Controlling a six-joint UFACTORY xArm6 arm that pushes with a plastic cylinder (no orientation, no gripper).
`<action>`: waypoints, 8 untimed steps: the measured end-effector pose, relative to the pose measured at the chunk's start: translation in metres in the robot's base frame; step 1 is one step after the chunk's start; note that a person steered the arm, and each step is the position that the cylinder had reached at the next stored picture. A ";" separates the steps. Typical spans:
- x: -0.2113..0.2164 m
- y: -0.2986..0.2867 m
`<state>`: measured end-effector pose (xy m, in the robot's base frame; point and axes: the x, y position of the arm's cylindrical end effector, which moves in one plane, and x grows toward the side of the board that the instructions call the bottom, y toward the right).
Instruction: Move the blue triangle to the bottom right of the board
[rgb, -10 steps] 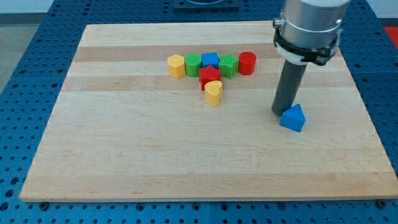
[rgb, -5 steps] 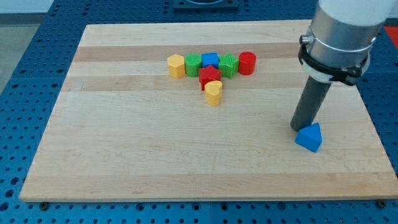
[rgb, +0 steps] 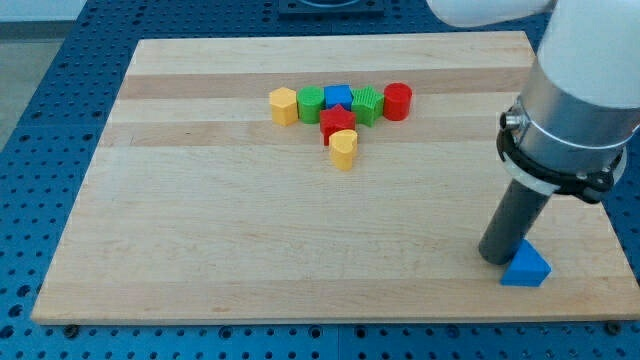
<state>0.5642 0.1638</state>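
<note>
The blue triangle (rgb: 526, 267) lies on the wooden board (rgb: 250, 240) near its bottom right corner. My tip (rgb: 497, 257) stands on the board right against the triangle's upper left side, touching it. The dark rod rises from there to the grey arm body at the view's right.
A cluster of blocks sits at the board's upper middle: a yellow hexagon (rgb: 284, 105), a green block (rgb: 312, 103), a blue block (rgb: 339, 98), a ridged green block (rgb: 368, 104), a red cylinder (rgb: 398, 101), a red block (rgb: 337, 124) and a yellow heart (rgb: 344, 149).
My tip has slid toward the view's bottom right, pushing the blue triangle ahead of it from mid right to near the bottom right corner. The cluster has not moved.
</note>
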 end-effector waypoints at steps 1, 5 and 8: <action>0.002 -0.005; 0.031 -0.009; 0.031 0.033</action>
